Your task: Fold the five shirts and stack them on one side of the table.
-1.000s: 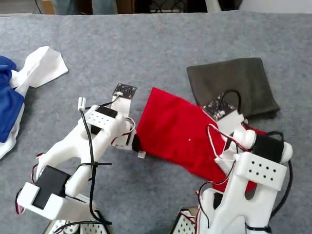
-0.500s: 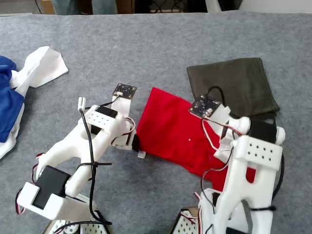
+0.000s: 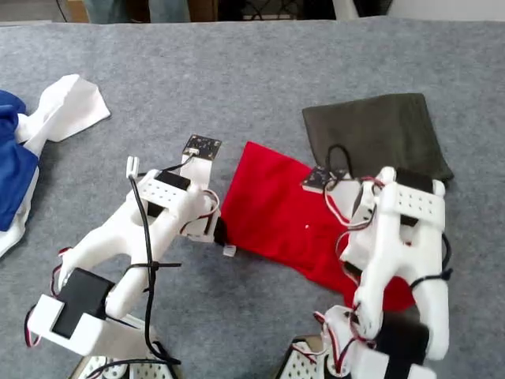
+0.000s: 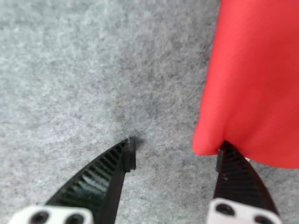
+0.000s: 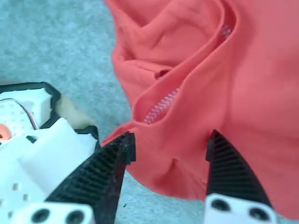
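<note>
A red shirt (image 3: 288, 213) lies flat in the middle of the table. My left gripper (image 3: 223, 237) rests low at its left edge. In the left wrist view the left gripper (image 4: 177, 149) is open, one fingertip (image 4: 229, 163) against the red shirt's (image 4: 261, 70) hem and the other on bare cloth. My right arm (image 3: 398, 229) is bent over the shirt's near right part. My right gripper (image 5: 170, 144) is open just above the rumpled folds of the red shirt (image 5: 196, 70). A folded dark grey shirt (image 3: 379, 138) lies behind, touching the red one.
A white shirt (image 3: 67, 106) and a crumpled blue shirt (image 3: 12, 158) lie at the far left edge. The grey table cover (image 3: 237, 79) is bare at the back. The right arm's base (image 5: 23, 116) sits close to the red shirt's near edge.
The right arm has drawn back and turned its wrist toward the near edge, so its camera board shifted left over the red shirt. The left arm and the shirts have stayed put.
</note>
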Controlling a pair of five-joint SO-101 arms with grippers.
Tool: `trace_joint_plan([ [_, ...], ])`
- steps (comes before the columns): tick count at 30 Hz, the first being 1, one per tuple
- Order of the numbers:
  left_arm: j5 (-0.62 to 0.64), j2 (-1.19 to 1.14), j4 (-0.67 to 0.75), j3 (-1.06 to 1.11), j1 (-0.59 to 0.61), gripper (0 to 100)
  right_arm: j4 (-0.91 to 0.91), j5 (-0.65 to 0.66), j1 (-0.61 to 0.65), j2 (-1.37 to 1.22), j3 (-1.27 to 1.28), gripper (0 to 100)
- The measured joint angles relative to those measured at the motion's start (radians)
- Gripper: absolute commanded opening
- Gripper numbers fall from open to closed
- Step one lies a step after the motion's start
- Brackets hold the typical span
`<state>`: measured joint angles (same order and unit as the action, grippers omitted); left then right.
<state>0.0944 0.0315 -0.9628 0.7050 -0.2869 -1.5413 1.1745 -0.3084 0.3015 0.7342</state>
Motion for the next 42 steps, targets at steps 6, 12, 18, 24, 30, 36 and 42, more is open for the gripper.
trace_joint_plan([
  [6,0.000,0.000,-0.002,-0.006,0.000,28,0.169,0.000,0.000,-0.117,-0.005,2.0],
  [12,0.000,0.000,-0.002,-0.006,0.000,28,0.302,0.000,0.000,-0.149,-0.037,1.5],
  [18,0.000,0.000,-0.002,-0.006,0.000,28,0.310,0.000,-0.060,-0.149,-0.158,2.1],
  [24,0.000,0.000,-0.002,-0.006,0.000,28,0.330,-0.014,-0.104,-0.158,-0.227,18.1],
  [30,0.000,0.000,-0.002,-0.006,0.000,28,0.436,-0.138,-0.153,-0.158,-0.267,23.0],
  [36,0.000,0.000,-0.002,-0.006,0.000,28,0.443,-0.213,-0.152,-0.158,-0.275,23.0],
  [42,0.000,0.000,-0.002,-0.006,0.000,28,0.443,-0.219,-0.060,-0.158,-0.275,23.0],
])
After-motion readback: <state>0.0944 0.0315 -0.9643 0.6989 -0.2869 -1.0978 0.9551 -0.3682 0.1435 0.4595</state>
